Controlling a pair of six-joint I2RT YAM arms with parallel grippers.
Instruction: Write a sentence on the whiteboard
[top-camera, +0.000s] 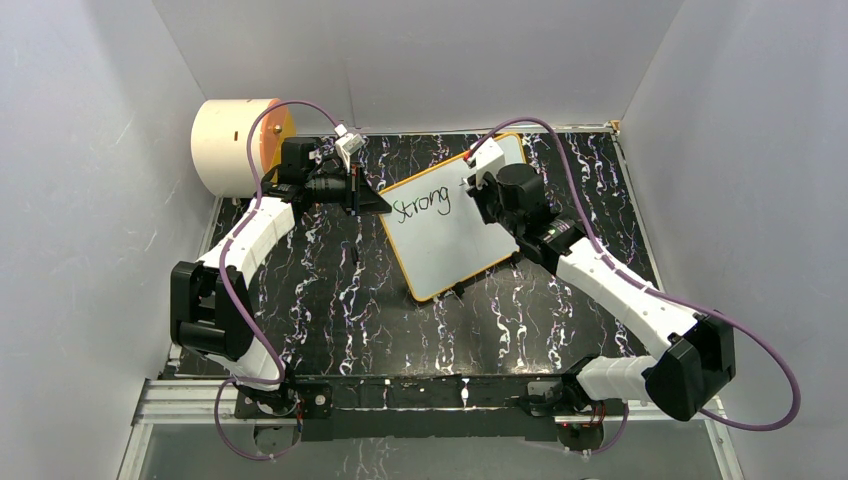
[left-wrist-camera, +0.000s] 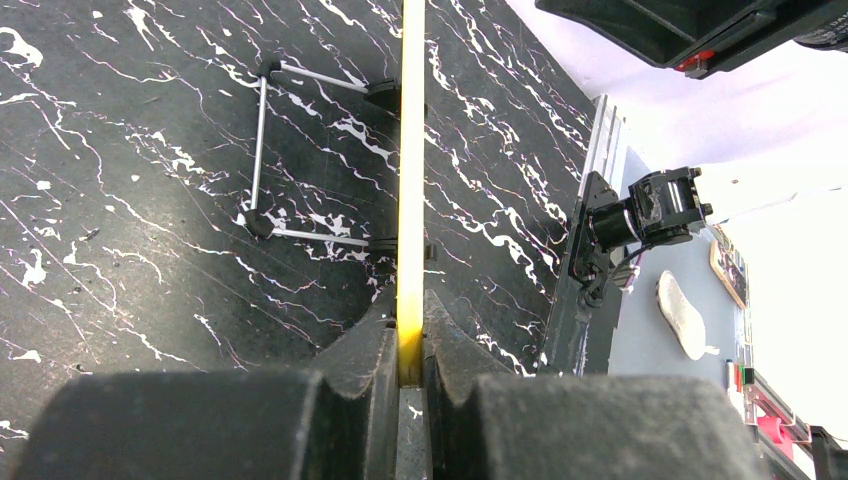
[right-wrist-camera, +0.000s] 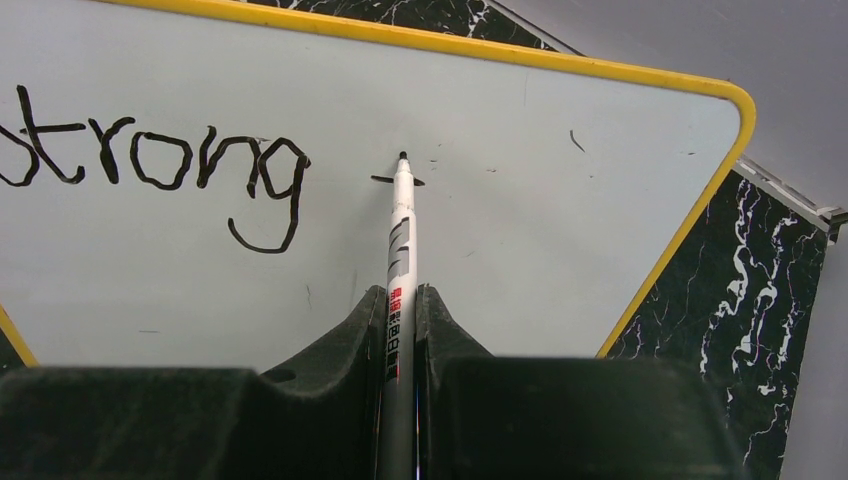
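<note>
The whiteboard (top-camera: 440, 235), white with a thin orange-yellow frame, lies tilted on the black marbled table and carries the word "Strong" (top-camera: 420, 206). My left gripper (top-camera: 372, 200) is shut on its left edge; in the left wrist view the yellow frame (left-wrist-camera: 411, 150) runs edge-on between the fingers (left-wrist-camera: 372, 345). My right gripper (top-camera: 472, 190) is shut on a white marker (right-wrist-camera: 402, 250). Its black tip (right-wrist-camera: 403, 157) touches the board (right-wrist-camera: 520, 200) at a short dash right of "strong" (right-wrist-camera: 150, 160).
A cream cylinder with an orange face (top-camera: 238, 145) stands at the back left, beside the left arm. Grey walls close in the table on three sides. The board's wire stand (left-wrist-camera: 262, 150) shows under it in the left wrist view.
</note>
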